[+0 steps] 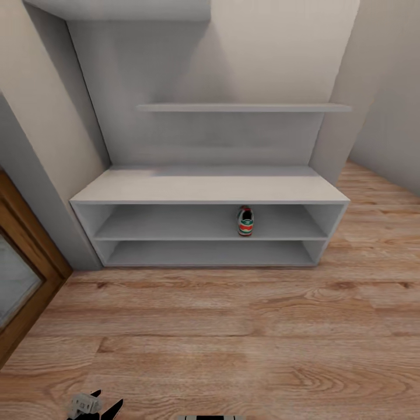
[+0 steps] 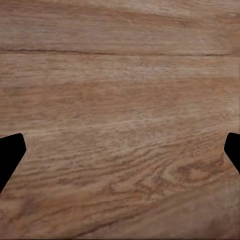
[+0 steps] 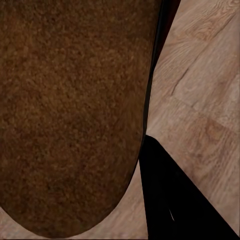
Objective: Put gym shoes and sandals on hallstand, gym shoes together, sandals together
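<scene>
Right wrist view: right gripper point(image 3: 142, 150) appears clamped on a brown sandal point(image 3: 70, 115), judged light, flexible, best gripped at its edge; left gripper point(image 2: 120, 150) spread, empty.

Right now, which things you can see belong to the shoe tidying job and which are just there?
Job:
gym shoe, on the upper shelf of the hallstand
brown sandal, held at the right gripper
corridor floor
left gripper, open, empty

Just there:
wall shelf
wooden door frame
</scene>
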You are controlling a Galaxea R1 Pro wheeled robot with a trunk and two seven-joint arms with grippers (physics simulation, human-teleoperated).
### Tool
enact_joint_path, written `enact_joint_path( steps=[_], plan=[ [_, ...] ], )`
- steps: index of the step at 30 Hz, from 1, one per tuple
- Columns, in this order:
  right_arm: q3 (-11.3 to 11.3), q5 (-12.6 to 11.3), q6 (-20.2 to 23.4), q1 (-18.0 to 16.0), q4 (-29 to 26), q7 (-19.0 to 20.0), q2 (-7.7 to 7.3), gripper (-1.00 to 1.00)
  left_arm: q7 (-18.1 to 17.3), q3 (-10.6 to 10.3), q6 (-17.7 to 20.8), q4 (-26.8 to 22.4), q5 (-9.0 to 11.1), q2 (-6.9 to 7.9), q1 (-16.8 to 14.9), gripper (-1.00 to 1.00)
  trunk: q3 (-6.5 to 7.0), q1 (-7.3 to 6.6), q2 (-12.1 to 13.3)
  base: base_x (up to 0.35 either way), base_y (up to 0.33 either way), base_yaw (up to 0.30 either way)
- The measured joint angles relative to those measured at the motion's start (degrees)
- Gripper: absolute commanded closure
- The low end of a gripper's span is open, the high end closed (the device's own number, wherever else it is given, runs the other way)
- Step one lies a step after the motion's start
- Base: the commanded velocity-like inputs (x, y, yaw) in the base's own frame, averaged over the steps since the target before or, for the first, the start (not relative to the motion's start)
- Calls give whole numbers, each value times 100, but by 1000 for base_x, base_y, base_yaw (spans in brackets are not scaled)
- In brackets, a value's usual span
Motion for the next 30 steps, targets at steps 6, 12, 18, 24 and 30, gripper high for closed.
enact_joint_path(
  steps=[6,12,18,24,30],
  plan=[
    [0,4,0,1,4,0,0,100,1,0,2,0,-3,0,0,-100,0,0,0,0,310,0],
    [1,6,0,1,59,1,0,100,0,0,0,0,-4,0,-2,-100,0,0,0,0,310,0],
    [0,1,-4,1,131,0,0,100,0,0,0,0,-4,0,-2,-100,0,0,0,0,310,0],
    [0,0,-3,1,138,1,0,100,4,0,7,0,-4,0,-2,-100,0,0,0,0,310,0],
    [0,0,-3,1,140,1,0,100,7,0,16,0,-4,0,-2,-100,0,0,0,0,310,0]
  ],
)
